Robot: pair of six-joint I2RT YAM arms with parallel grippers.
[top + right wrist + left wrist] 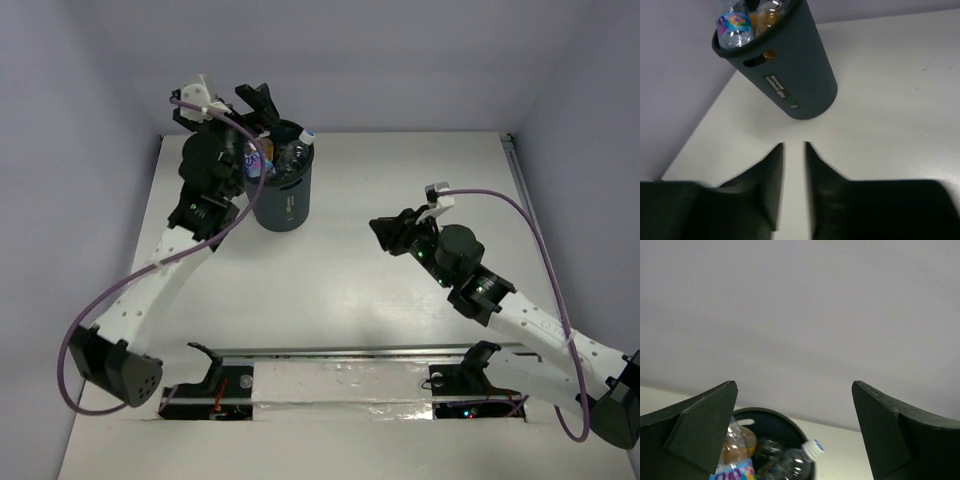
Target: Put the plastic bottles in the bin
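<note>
White tabletop (400, 300) and pale lilac walls close the scene in, and the dark grey bin (283, 205) stands upright toward the far left of that surface. Plastic bottles (285, 152) are crowded inside it. A white-capped bottle (812, 447) of clear plastic pokes above the rim, with a bright-labelled bottle (735, 24) and an amber-tinted bottle (767, 12) next to it. A slot handle (755, 61) and a small sticker (779, 89) on the bin's wall face the right arm. The left gripper (794, 385) hangs just above the bin's mouth, jaws spread wide with nothing between them. The right gripper (794, 145) is well apart from the bin, over bare table and pointing toward it. Its jaws are drawn to a narrow gap and hold nothing.
</note>
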